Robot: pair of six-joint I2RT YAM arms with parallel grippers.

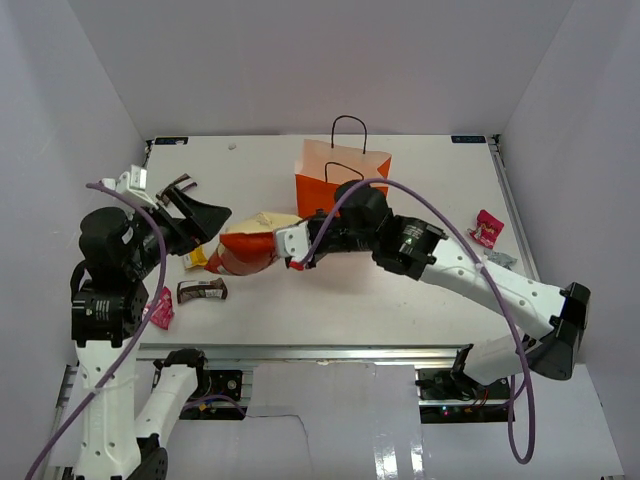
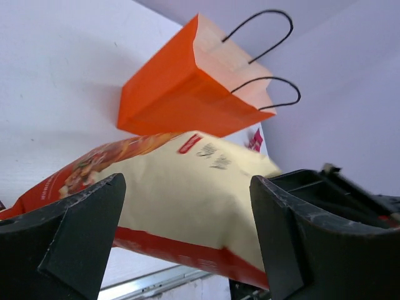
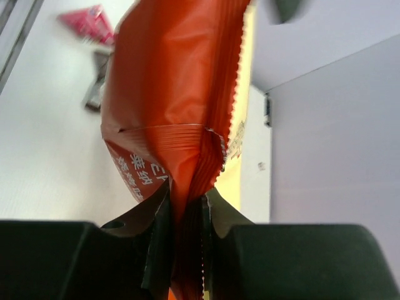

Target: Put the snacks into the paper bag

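Observation:
The red-orange crisp packet (image 1: 248,252) hangs high above the table, left of the orange paper bag (image 1: 340,178), which stands upright with its black handles up. My right gripper (image 1: 300,250) is shut on the packet's crimped end (image 3: 187,206), and the packet (image 3: 169,94) stretches away from the jaws. At the packet's other end my left gripper (image 1: 200,207) is open. Its fingers (image 2: 81,231) stand wide on either side of the packet (image 2: 187,194) without pinching it, and the bag (image 2: 181,94) shows beyond. On the table lie a dark brown bar (image 1: 202,290) and a pink packet (image 1: 160,308).
Another pink packet (image 1: 487,230) lies at the table's right side. A small yellow packet (image 1: 195,258) sits under the left gripper. The right wrist view shows the brown bar (image 3: 97,87) and pink packet (image 3: 90,22) beyond the crisp packet. White walls close in the table.

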